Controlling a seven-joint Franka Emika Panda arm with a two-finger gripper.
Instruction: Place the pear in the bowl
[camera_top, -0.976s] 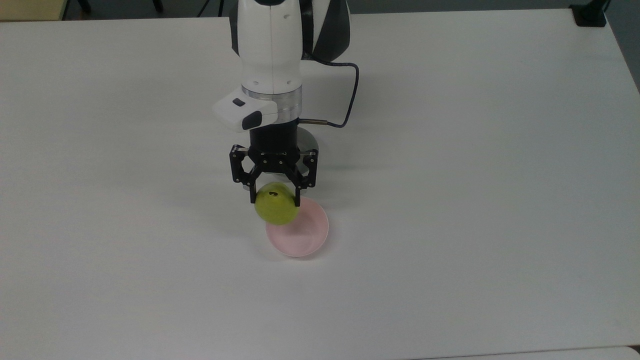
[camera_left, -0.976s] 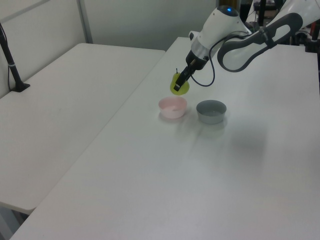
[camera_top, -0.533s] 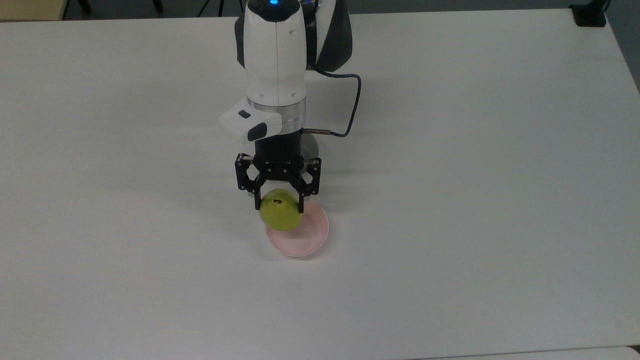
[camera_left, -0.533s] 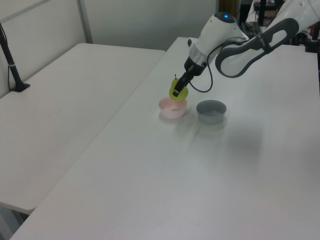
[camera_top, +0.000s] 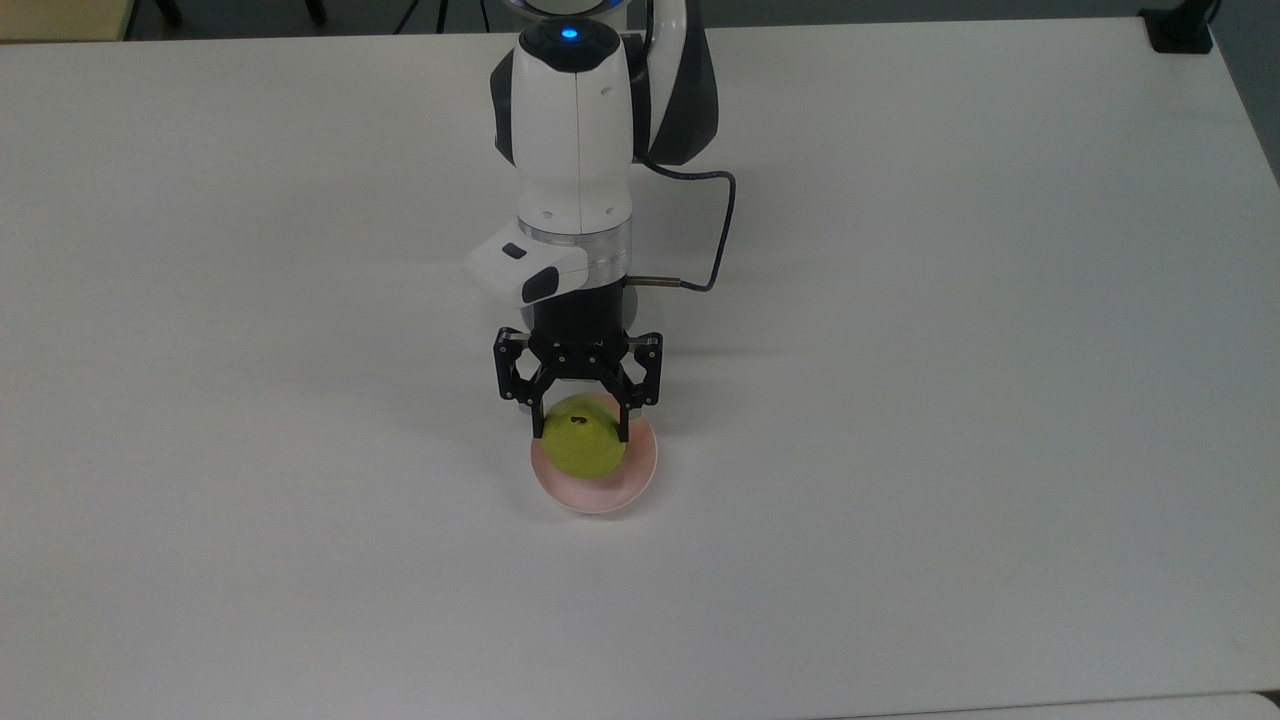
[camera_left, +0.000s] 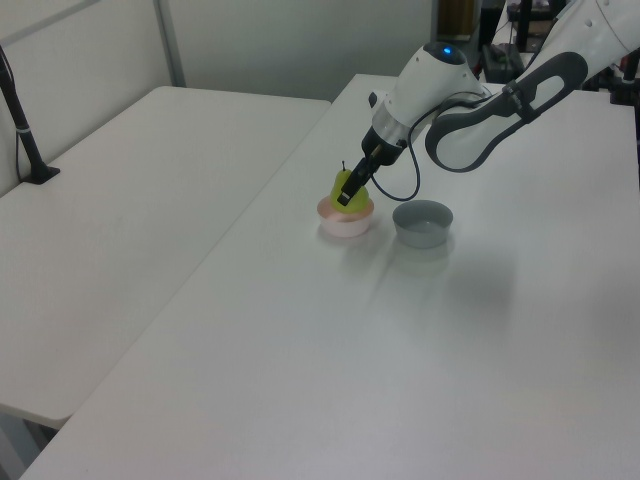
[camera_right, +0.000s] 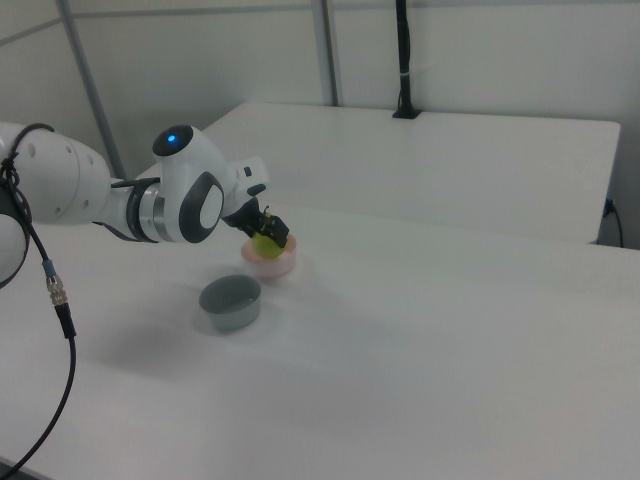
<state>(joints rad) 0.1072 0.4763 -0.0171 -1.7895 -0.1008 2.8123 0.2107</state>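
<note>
Gripper (camera_left: 349, 190) clamps pear (camera_left: 344, 187) over pink bowl (camera_left: 345, 218).

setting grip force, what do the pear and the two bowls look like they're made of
Pear: smooth, evenly yellow-green skin with a dark stem; real fruit or plastic replica, cannot tell. Pink bowl: probably plastic, with a thin rim and slightly glossy inside. Grey bowl: likely plastic too, matte with straighter walls. The gripper is shut on the pear.
</note>
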